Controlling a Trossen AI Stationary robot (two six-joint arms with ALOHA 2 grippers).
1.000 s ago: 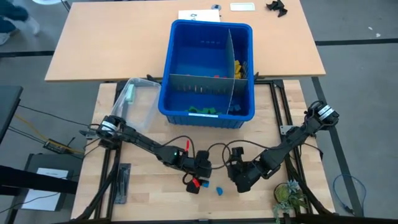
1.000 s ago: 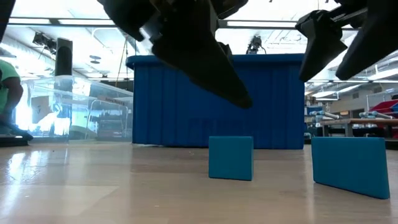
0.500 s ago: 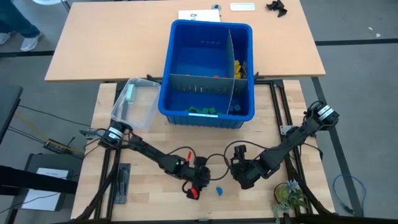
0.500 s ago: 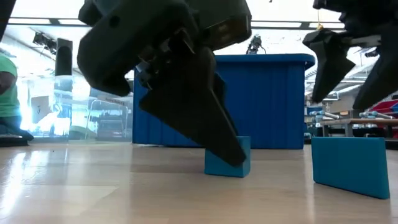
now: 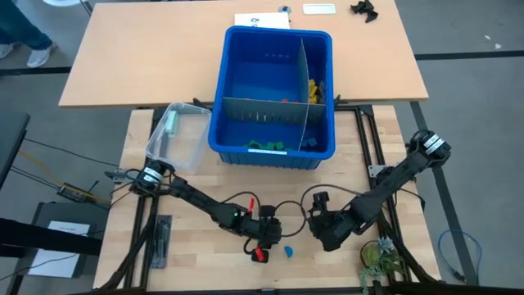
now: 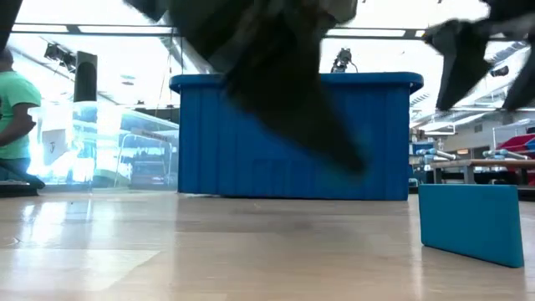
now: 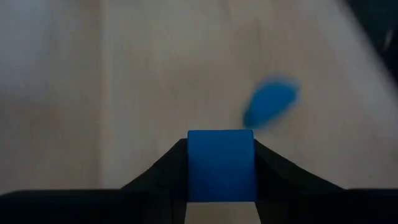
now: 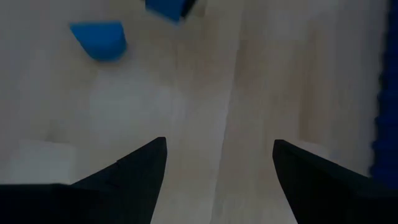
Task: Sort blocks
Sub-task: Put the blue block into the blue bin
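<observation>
A small blue block (image 7: 221, 165) sits between the fingers of my left gripper (image 5: 273, 244), which is shut on it near the table's front middle; in the high view the gripper hides it. A second blue block (image 5: 288, 251) (image 6: 472, 221) lies flat on the table just right of that gripper, touched by nothing. It also shows blurred in the left wrist view (image 7: 270, 102) and in the right wrist view (image 8: 99, 40). My right gripper (image 5: 327, 235) (image 8: 217, 180) hangs open above bare table, right of both blocks. My left gripper pinches the small blue block by two opposite sides (image 7: 191, 168) between its two fingers. The fingers slant down toward the table's right side. The low view shows that the block no longer stands on the table.
The large blue bin (image 5: 274, 152) with grey dividers and sorted blocks stands at the far middle, a clear tub (image 5: 176, 135) to its left. A small green plant (image 5: 377, 260) sits at the near right corner. A person in green (image 6: 17, 117) is beyond the table.
My left gripper has gone toward the table's near edge and down onto the small blue block, and its fingers have shut on it. The block no longer shows at its old spot in the low view. My right gripper has drawn back a little toward the table's right edge.
</observation>
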